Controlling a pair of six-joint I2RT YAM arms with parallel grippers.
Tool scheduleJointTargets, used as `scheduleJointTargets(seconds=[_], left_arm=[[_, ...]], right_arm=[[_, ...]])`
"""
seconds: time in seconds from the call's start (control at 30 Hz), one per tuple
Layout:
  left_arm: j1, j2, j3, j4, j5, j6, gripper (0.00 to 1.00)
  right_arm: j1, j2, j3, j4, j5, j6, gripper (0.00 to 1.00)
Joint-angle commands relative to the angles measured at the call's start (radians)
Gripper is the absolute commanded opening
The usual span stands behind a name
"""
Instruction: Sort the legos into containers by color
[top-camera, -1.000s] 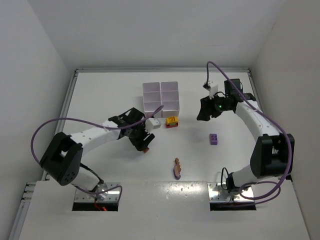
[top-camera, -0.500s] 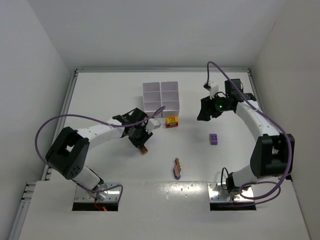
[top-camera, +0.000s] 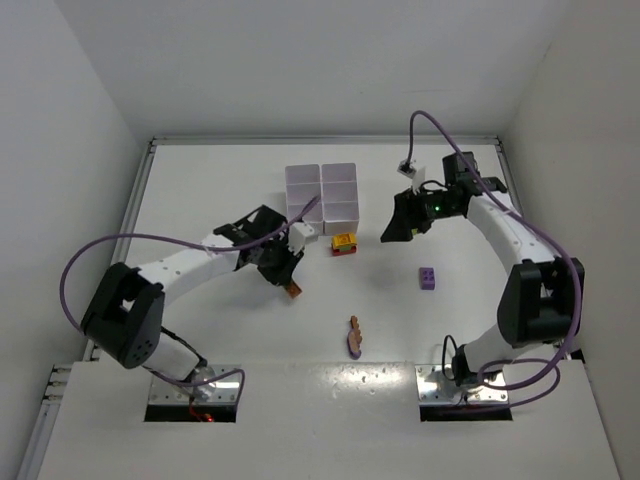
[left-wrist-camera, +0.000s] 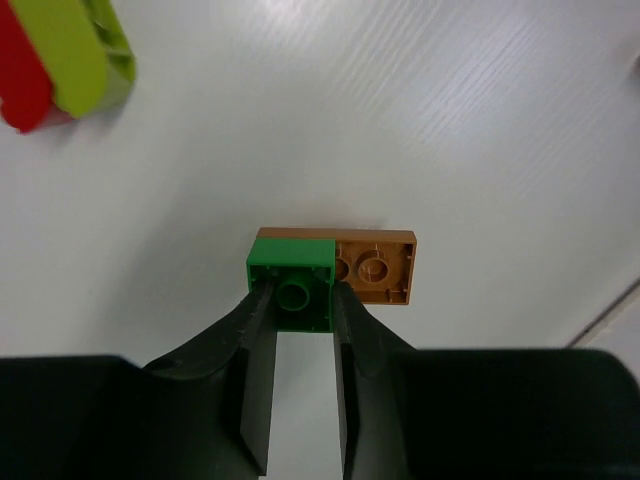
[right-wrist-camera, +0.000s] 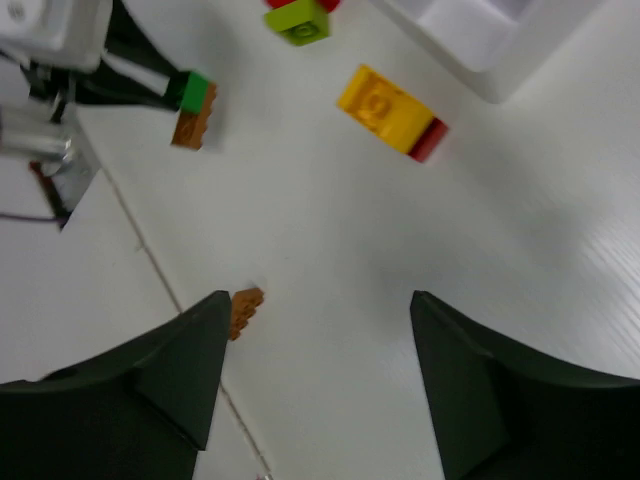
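- tray (top-camera: 321, 193) sits upper centre of the top view on the worktop (top-camera: 200, 190); loose legos lie just below it.
- right pincer (right-wrist-camera: 320, 300) is wide and empty, hovering right of the tray, likely staged to help split a clump.
- left pincer (left-wrist-camera: 298, 296) is clamped on the green brick (left-wrist-camera: 291, 262) only. The orange plate (left-wrist-camera: 378, 268) stuck alongside juts free, probably so it can be pulled off.
- left wrist view shows that joint; in the top view it's just a speck.

Left white-and-black arm extended forward and inward, elbow low, its left gripper (left-wrist-camera: 292, 305) angled downward with both black fingers (left-wrist-camera: 255, 345) pressed onto the sides of a small green plastic brick (left-wrist-camera: 291, 265). Right arm arched, forearm turned inward, the right gripper (right-wrist-camera: 318, 300) with its fingers spread wide apart, gripping nothing.
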Motion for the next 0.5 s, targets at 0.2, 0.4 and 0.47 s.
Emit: scheduleJointTargets(seconds=[0.2, 0.4, 0.47], left_arm=[[0.054, -0.220, 0.159, 0.208, 0.225, -0.209, 0.00], [0.054, -0.270, 0.128, 0.336, 0.334, -0.272, 0.00], [0.054, -0.302, 0.098, 0.389, 0.349, -0.286, 0.00]], right_arm=[[0.121, 0.053, 0.055, 0.003, -0.391, 0.040, 0.90], [0.121, 0.136, 0.003, 0.556, -0.640, 0.598, 0.90], [0.130, 0.157, -0.006, 0.679, -0.689, 0.793, 0.90]])
